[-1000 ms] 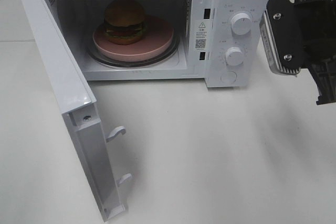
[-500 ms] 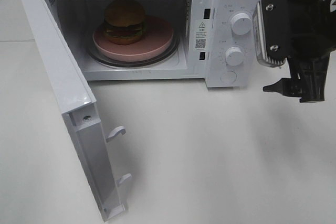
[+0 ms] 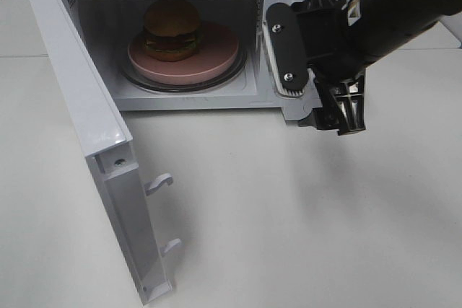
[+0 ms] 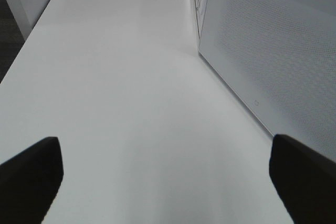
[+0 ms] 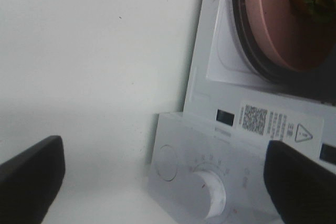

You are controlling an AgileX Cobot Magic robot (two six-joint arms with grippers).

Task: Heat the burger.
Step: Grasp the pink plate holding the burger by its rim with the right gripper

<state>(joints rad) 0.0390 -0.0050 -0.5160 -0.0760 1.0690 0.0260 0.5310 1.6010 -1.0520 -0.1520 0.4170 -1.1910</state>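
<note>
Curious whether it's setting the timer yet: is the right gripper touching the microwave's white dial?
Apart. The right wrist view shows the dial between the right gripper's spread fingers, bare panel either side.

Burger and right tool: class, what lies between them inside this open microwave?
The exterior high view shows it: the bare right side of the pink plate, then the microwave's inner right wall, separate the burger from the right tool.

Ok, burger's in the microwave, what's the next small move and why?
Probably reach inside toward the burger with the right claw. The burger sits on the pink plate inside, the door stands wide open, and the left wrist view shows its outer face beside the open left claw. The right claw hangs open before a knob.
</note>
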